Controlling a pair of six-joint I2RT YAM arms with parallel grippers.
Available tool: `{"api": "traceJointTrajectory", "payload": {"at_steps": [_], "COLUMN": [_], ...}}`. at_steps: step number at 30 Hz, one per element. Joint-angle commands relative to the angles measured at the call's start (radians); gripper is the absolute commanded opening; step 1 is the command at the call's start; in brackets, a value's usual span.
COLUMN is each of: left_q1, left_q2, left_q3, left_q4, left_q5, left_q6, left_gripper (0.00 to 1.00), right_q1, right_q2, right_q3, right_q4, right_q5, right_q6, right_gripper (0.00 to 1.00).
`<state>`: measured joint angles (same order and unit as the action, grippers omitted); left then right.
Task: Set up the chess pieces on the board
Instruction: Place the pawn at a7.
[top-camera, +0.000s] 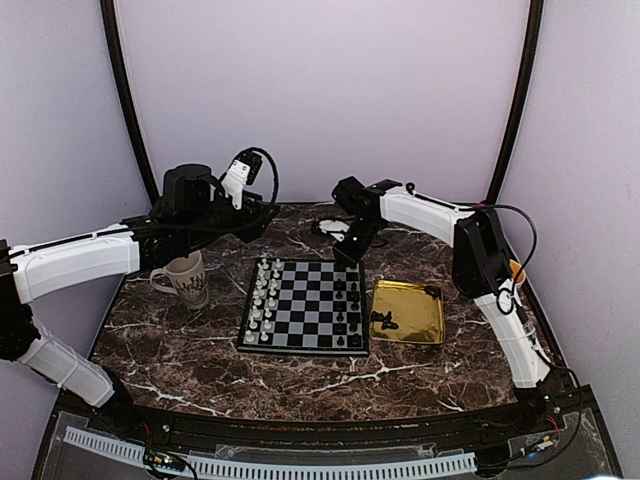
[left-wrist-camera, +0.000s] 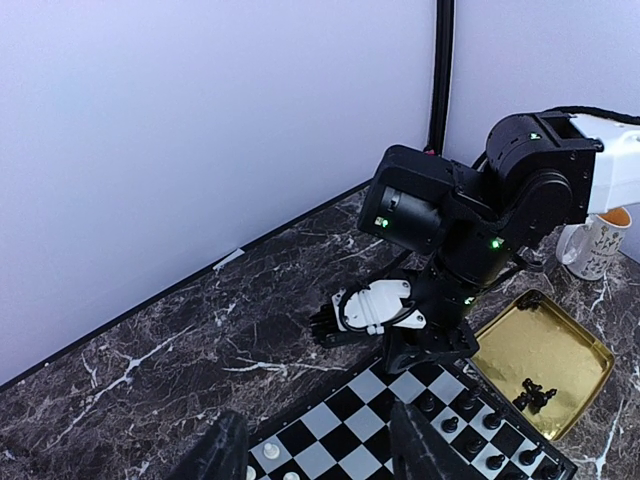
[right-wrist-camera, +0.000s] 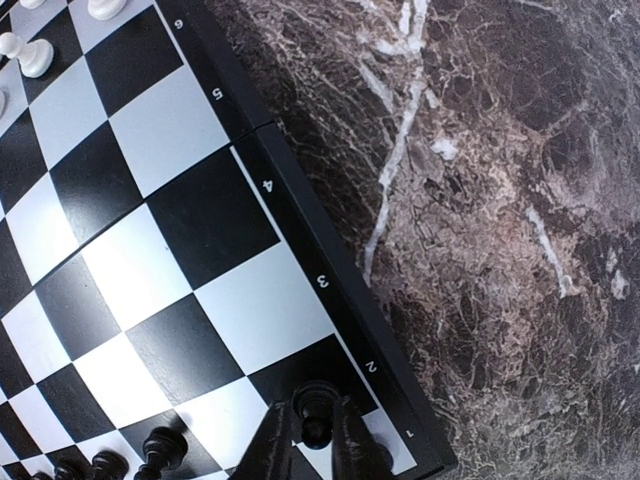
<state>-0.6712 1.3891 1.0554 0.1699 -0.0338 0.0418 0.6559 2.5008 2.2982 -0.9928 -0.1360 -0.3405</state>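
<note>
Backdrop: pale lilac walls (top-camera: 320, 90) are closing in the dark veined marble worktop (top-camera: 180, 350) on three sides, and black poles (top-camera: 128, 100) are rising at its two far corners.
Right pincer (right-wrist-camera: 311, 428): it is reaching down at the far right corner of the board (right-wrist-camera: 200, 230). Its fingers (right-wrist-camera: 275, 445) are standing narrowly apart, flanking one black piece (right-wrist-camera: 316, 405). Whether they are pressing on it or just clearing it I cannot tell.
Piece's spot: the black piece is standing upright in the edge row beside the rim numerals 2 and 1, just inside the board's thin black rim.
Far edge: beyond that rim, bare marble is stretching away toward the back wall.
Left pincer (left-wrist-camera: 320, 455): it is hanging high by the board's far left corner, fingers spread wide, with board squares showing through the gap.
Board: it is lying flat at the worktop's middle. White pieces (top-camera: 262, 300) are filling its two left files, black pieces (top-camera: 352, 300) are partly filling the right ones, and the chequers between them are showing bare.
Right flank: a gold tray (top-camera: 415, 300) is sitting just beside the board's right edge, a narrow strip of marble between them, with stray pieces (top-camera: 383, 320) lying in it. The right arm (top-camera: 478, 255) is rising near the tray's right side.
Left flank: a mug (top-camera: 187, 280) is standing near the board's far left corner, apart from it.
Near edge: a wide band of marble is running between the board's near rim and the arm bases.
</note>
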Motion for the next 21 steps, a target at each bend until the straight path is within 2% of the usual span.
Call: {"api": "traceJointTrajectory", "payload": {"at_steps": [1, 7, 17, 21], "left_q1": [0.003, 0.002, 0.004, 0.002], "left_q2": [-0.027, -0.027, -0.027, -0.025], "left_q3": [-0.011, -0.011, -0.012, -0.013], "left_q4": [0.014, 0.013, 0.014, 0.013], "left_q5": [0.017, 0.021, 0.028, 0.031], "left_q6": [0.013, 0.016, 0.02, 0.022], "left_gripper": [0.5, 0.51, 0.51, 0.5], "right_q1": [0.01, 0.01, 0.017, 0.017], "right_q2": [0.02, -0.01, -0.118, -0.212], "right_q3": [0.018, 0.019, 0.015, -0.057], "right_q4": [-0.006, -0.001, -0.003, 0.016], "right_q5": [0.0, -0.021, -0.042, -0.025], "right_q6": [0.004, 0.022, 0.04, 0.038], "right_gripper": [0.19, 0.28, 0.31, 0.31]}}
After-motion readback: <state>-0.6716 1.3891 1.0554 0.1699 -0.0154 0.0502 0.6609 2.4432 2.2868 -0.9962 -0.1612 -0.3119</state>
